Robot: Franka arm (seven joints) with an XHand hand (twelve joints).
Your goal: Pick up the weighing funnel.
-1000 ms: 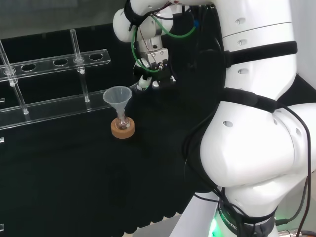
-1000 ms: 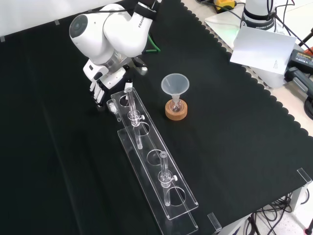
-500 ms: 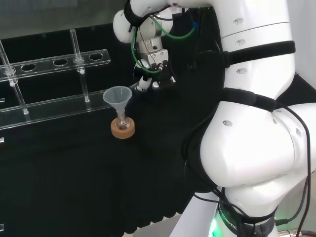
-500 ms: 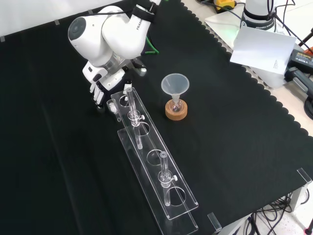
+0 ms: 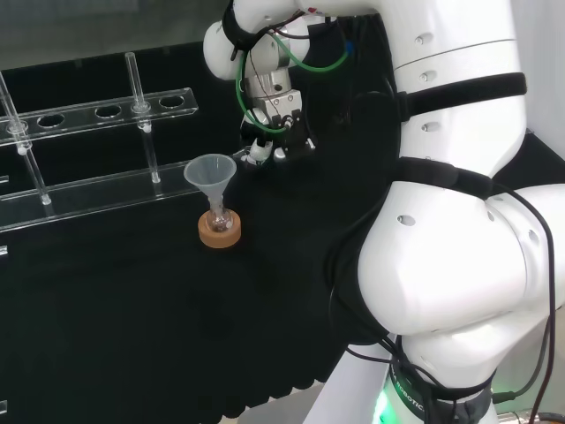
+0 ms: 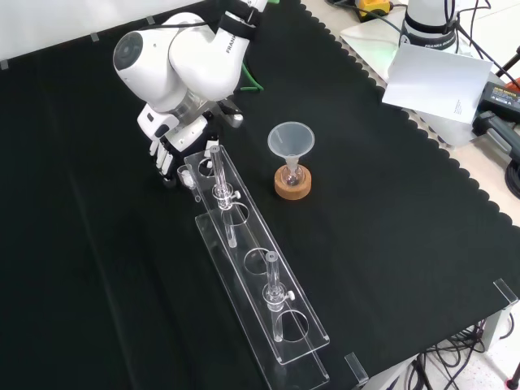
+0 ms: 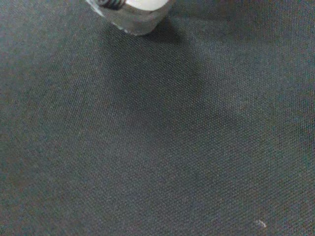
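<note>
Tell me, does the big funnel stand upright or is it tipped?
Upright. In the front view the funnel stands mouth up, its stem in the small flask on the cork ring.

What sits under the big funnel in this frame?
The funnel stands mouth up, its stem in a small flask on a cork ring. Whether the flask holds anything cannot be told, and the ring covers the black cloth beneath it.
</note>
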